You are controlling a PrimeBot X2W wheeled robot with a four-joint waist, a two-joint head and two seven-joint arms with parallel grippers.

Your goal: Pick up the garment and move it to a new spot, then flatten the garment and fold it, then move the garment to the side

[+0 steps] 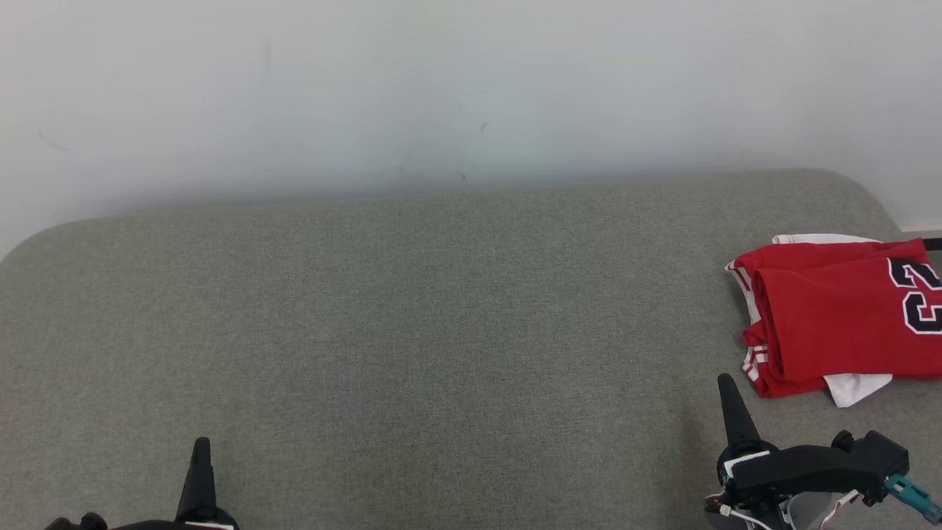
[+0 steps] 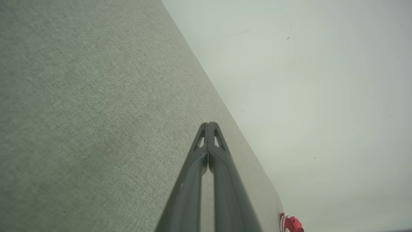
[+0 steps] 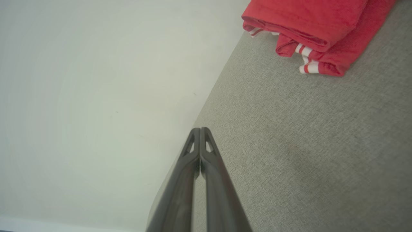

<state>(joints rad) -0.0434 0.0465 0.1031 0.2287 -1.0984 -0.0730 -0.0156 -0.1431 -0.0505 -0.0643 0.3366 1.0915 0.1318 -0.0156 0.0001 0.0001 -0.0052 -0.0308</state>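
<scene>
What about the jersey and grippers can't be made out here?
Jersey: head view's right edge cuts it off, number included; right wrist view's top edge crops it too.
Jersey in left wrist view: a tiny red scrap at the bottom edge, too small to read.
White cloth under the jersey: its own lining or a separate piece, cannot tell.
Left gripper: body cut by head view's bottom edge.

1. The garment (image 1: 839, 316) is cut off at 3 o'clock in the head view; its black number (image 1: 920, 298) is only partly seen.
2. The left gripper (image 1: 201, 445) is cut off there at 7 o'clock.
3. In the left wrist view, the garment (image 2: 291, 224) at 5 o'clock is too small for detail.
4. In the right wrist view, it is cropped at 1 o'clock.
</scene>
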